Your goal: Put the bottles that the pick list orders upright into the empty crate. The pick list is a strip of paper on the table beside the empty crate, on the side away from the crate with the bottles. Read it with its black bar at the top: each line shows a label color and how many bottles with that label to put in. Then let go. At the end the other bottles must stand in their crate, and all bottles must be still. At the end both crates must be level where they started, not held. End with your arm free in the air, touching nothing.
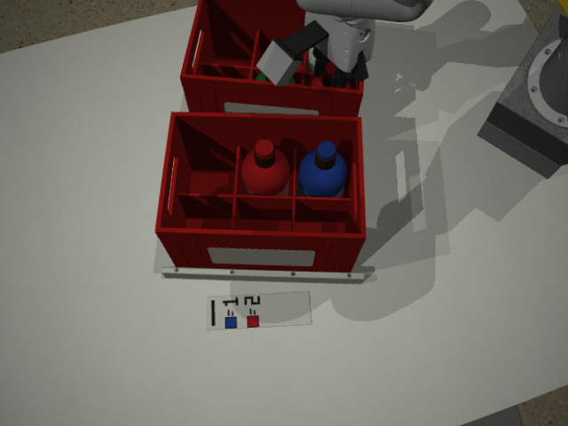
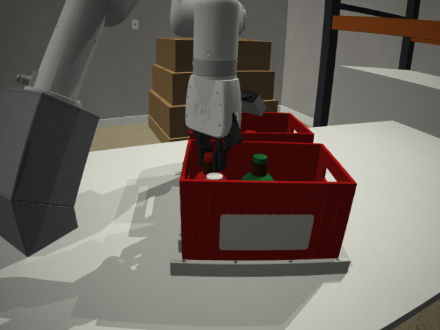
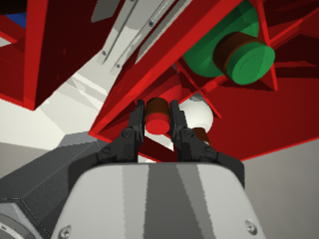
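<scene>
The pick list (image 1: 284, 308) reads blue 1, red 2. In the crate beside it (image 1: 193, 249) (image 2: 302, 137), a red bottle (image 1: 264, 176) and a blue bottle (image 1: 322, 177) stand upright in neighbouring compartments. The other crate (image 1: 201, 98) (image 2: 266, 199) holds another red bottle (image 1: 330, 69) (image 2: 208, 157) (image 3: 158, 126), a green bottle (image 2: 260, 159) (image 3: 251, 62) and a white bottle (image 2: 214, 176) (image 3: 198, 114). My gripper (image 2: 210, 166) (image 3: 157, 109) points down into that crate, shut on this red bottle's neck below the cap. The bottle is still down in its corner compartment; its base is hidden.
The white bottle stands close beside one finger. Crate walls and dividers surround the fingers. A low rail (image 1: 261, 273) runs along the near crate, and another rail (image 2: 262, 267) along the bottle crate. The grey robot base (image 1: 518, 132) stands to the side.
</scene>
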Available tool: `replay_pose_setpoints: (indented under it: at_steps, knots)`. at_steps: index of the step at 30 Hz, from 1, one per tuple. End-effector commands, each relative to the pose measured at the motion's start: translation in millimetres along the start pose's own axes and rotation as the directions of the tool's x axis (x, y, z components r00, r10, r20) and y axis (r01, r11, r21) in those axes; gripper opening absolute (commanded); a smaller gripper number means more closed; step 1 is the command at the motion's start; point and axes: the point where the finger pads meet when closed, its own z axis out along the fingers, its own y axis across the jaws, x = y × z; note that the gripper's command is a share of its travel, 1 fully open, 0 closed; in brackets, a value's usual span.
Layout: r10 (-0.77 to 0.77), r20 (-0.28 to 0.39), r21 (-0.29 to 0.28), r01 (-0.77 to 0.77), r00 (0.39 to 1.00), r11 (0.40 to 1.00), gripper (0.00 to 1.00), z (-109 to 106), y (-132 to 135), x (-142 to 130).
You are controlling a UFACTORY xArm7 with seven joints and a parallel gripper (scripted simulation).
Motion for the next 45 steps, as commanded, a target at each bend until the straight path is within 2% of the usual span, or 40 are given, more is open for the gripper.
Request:
replay_pose_setpoints:
  at_steps: [1, 7, 45]
  knots:
    - [0.001, -0.001, -0.003, -0.001, 1.0, 1.0, 0.0, -1, 1, 0]
    - [0.001, -0.001, -0.003, -0.001, 1.0, 1.0, 0.0, -1, 1, 0]
    - [0.0, -0.001, -0.004, 0.0, 1.0, 1.0, 0.0, -58, 1, 0]
